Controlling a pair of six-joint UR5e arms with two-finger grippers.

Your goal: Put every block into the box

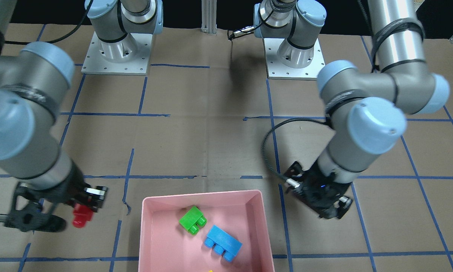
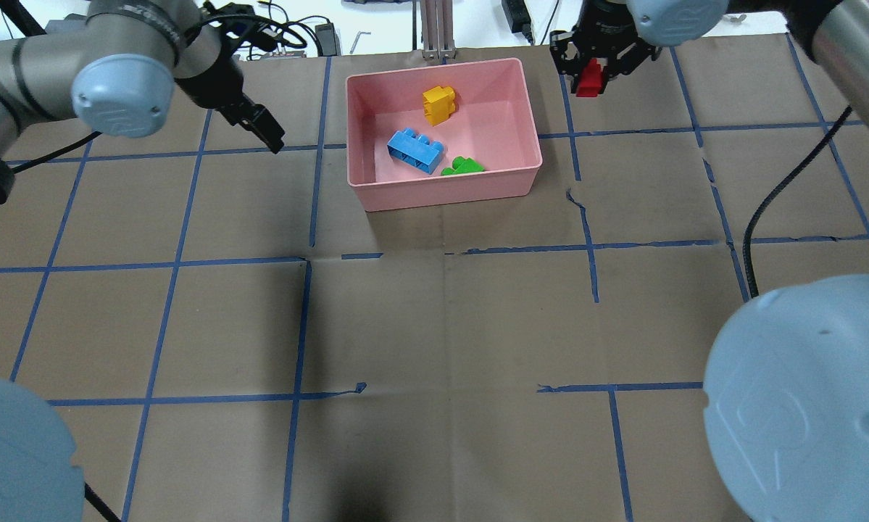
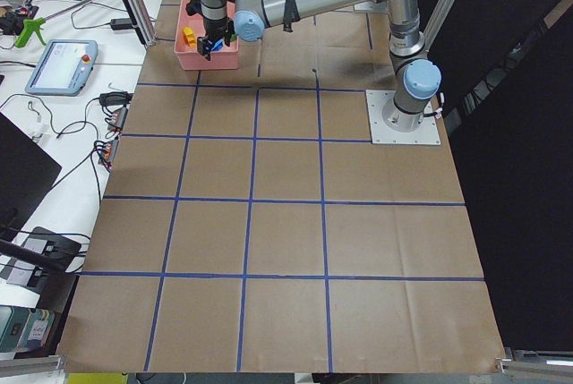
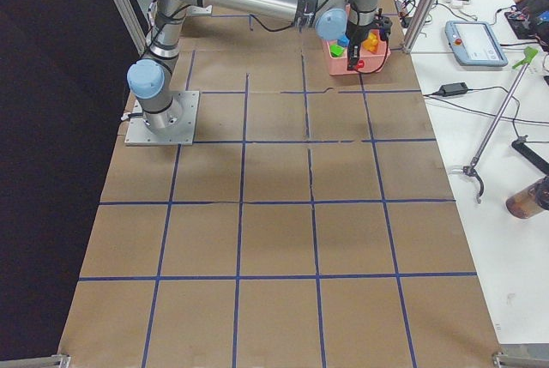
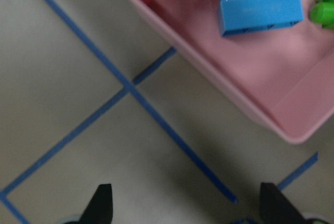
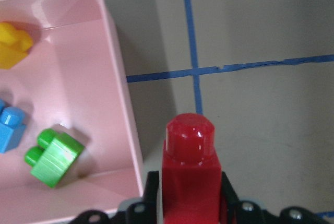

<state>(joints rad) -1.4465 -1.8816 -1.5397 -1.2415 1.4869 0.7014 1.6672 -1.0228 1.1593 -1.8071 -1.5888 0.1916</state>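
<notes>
Right pincer [image 2: 595, 61] clamped on red block [image 6: 190, 166], just outside the wall of the box [image 2: 448, 190] nearest the bench's right edge. Box sits mid far edge of bench. Green block [image 1: 192, 220], blue block [image 1: 222, 241] and yellow block [image 2: 439, 104] already inside. Left pincer [image 5: 188, 205] apart, empty, beside the opposite wall. Step in hand: carry red over the wall with clearance, release low over bare floor so it can't bounce out

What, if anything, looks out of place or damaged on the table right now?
Nothing spilled. The tape lines are broken in places, such as beside the box. The blue block lies on its side inside. The red block is outside, in the right gripper.
</notes>
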